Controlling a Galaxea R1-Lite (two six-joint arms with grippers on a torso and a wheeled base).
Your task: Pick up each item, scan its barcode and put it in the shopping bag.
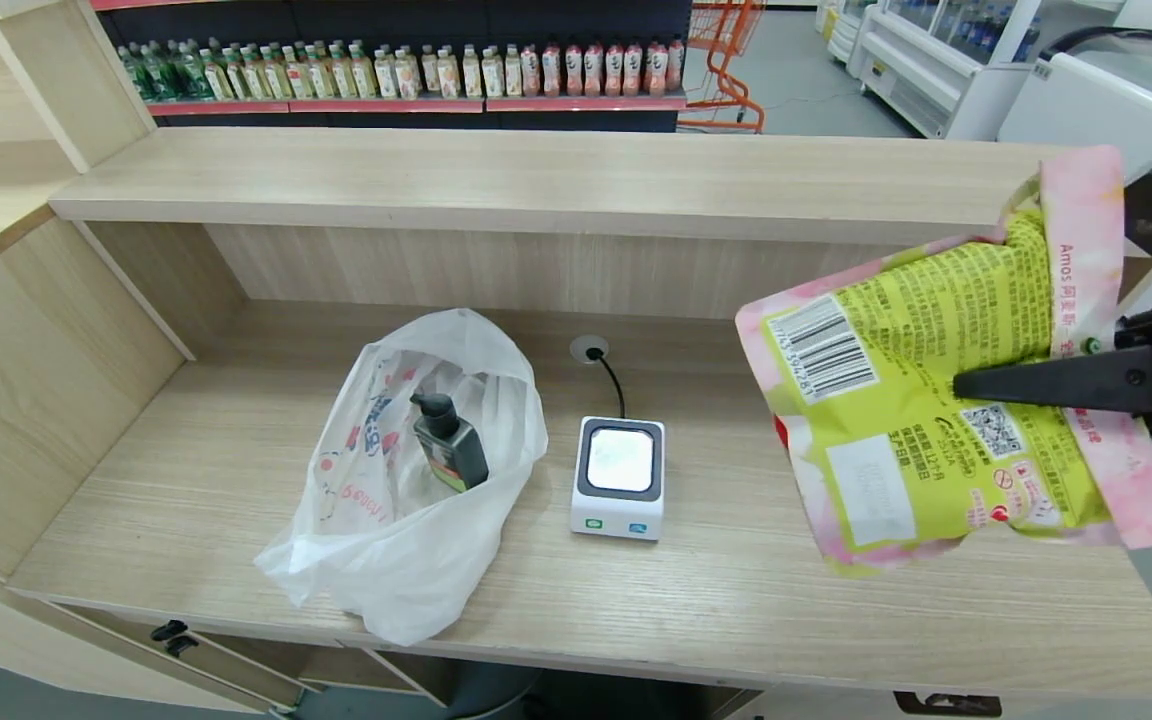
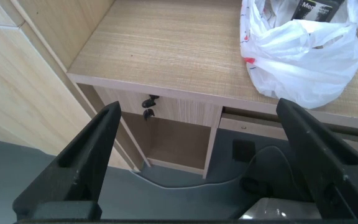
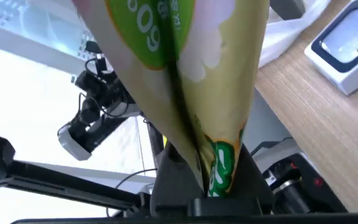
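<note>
On my far left the left gripper (image 2: 197,111) hangs off the front edge of the counter (image 1: 736,600), higher than the counter top, with its two fingers spread wide apart and nothing between them. Next along, the white plastic shopping bag (image 1: 416,560) sits slumped on the counter with its mouth open, and I can see a dark pump bottle (image 1: 449,440) lying tilted inside it. Just to the right of the bag is the small white scanner (image 1: 619,475), its lit window facing up and its black cable (image 1: 613,385) running back to a hole in the counter. Further right, well apart from the scanner and up in the air over the right end of the counter, is the pink and green snack pouch (image 1: 936,390), its back side turned toward my head camera so the barcode (image 1: 821,350) shows near its upper left corner. The right gripper (image 1: 976,385) comes in from the right edge and has its fingers clamped flat on the pouch, one black finger across the printed face.
</note>
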